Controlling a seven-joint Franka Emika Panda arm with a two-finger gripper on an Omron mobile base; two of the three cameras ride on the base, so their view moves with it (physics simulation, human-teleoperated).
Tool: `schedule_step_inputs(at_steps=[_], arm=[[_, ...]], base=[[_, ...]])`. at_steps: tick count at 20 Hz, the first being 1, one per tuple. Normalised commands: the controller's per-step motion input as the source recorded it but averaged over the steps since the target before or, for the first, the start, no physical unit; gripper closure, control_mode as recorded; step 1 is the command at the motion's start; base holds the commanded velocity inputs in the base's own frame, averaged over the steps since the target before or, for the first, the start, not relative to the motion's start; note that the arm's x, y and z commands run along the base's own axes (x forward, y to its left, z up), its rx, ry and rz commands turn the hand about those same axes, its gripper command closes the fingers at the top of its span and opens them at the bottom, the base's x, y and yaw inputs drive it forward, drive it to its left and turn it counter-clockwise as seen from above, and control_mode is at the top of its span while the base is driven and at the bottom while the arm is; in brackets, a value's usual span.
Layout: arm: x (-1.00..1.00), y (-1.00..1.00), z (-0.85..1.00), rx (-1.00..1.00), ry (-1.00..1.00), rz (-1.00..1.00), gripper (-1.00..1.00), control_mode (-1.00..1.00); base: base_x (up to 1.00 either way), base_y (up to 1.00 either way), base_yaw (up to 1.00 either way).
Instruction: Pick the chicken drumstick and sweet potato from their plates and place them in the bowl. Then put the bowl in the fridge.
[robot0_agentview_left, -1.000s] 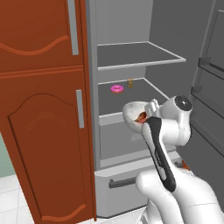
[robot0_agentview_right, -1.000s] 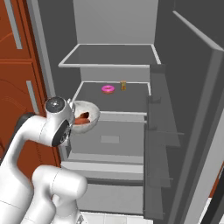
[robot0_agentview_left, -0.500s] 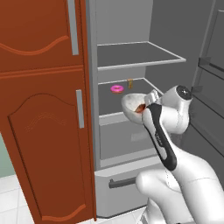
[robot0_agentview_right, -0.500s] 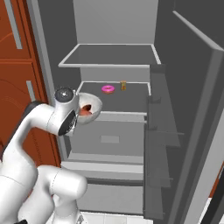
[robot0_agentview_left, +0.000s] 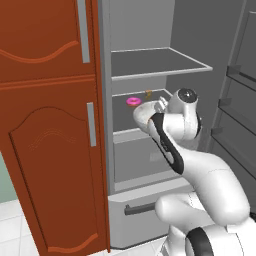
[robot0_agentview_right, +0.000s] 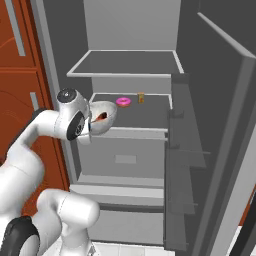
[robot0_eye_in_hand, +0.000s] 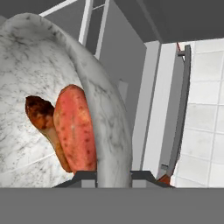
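Note:
My gripper (robot0_eye_in_hand: 113, 175) is shut on the rim of the speckled whitish bowl (robot0_eye_in_hand: 109, 127). The bowl (robot0_agentview_left: 145, 114) hangs at the front edge of the fridge's (robot0_agentview_left: 155, 62) middle shelf. The hand view shows it tilted. Inside it the orange-red sweet potato (robot0_eye_in_hand: 76, 131) lies against the wall with the brown chicken drumstick (robot0_eye_in_hand: 41, 116) beside it. In the right base view the bowl (robot0_agentview_right: 104, 116) shows a reddish patch inside, and the gripper (robot0_agentview_right: 92, 122) sits on its near side. The plates are out of view.
A pink donut (robot0_agentview_left: 133, 101) and a small brown item (robot0_agentview_left: 148, 93) sit at the back of the middle shelf. The reddish-brown cabinet (robot0_agentview_left: 50, 125) stands on the left. The open fridge door (robot0_agentview_right: 220, 125) stands on the right, and a drawer with a bar handle (robot0_agentview_left: 140, 209) lies below.
The arm has lifted the bowl a little and carried it slightly forward, further in over the edge of the middle shelf. The grip has stayed shut.

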Motion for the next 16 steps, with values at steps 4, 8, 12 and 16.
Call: schedule_step_inputs(at_steps=[4,8,12,16], arm=[[0.55,0.11,-0.01,-0.2,0.0,0.0,1.0,-1.0],[0.49,0.01,0.0,-0.05,0.0,0.02,1.0,-1.0],[0.4,-0.01,0.0,0.0,0.0,0.02,1.0,-1.0],[0.3,-0.07,-0.04,0.02,0.0,0.03,1.0,-1.0]], base=[[0.0,0.0,0.0],[0.0,0.0,0.0],[0.0,0.0,0.0],[0.0,0.0,0.0]])
